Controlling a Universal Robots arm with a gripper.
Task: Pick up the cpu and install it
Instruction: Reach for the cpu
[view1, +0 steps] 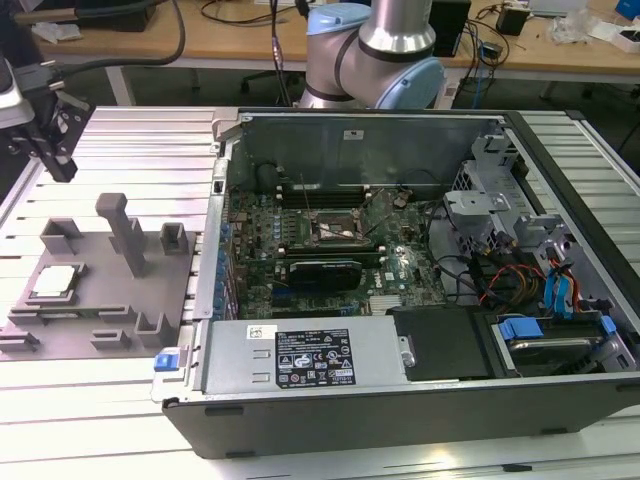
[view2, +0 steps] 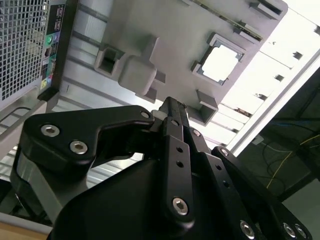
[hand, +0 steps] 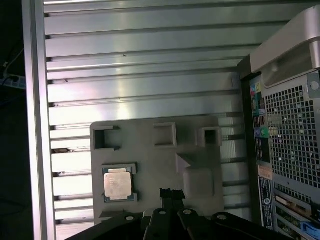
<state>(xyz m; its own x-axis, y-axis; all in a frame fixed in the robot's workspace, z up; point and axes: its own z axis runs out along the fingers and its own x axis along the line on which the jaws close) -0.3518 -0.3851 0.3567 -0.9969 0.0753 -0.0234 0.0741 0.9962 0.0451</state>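
Exterior view evenly bright; in the second wrist view glare bleaches the cpu (view2: 218, 64) and tabletop (view2: 272, 75); first wrist view dimmer.

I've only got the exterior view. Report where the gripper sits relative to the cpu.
Observer: In the first wrist view the gripper lines up with bare grey fixture beside the cpu, not with the cpu itself.
Operator: Describe the cpu's top.
Observer: Pale metal with printed lines, facing up, nothing touching it.
Operator: Check the back of the computer case.
Observer: Its rear panel shows a vent grille and coloured ports.
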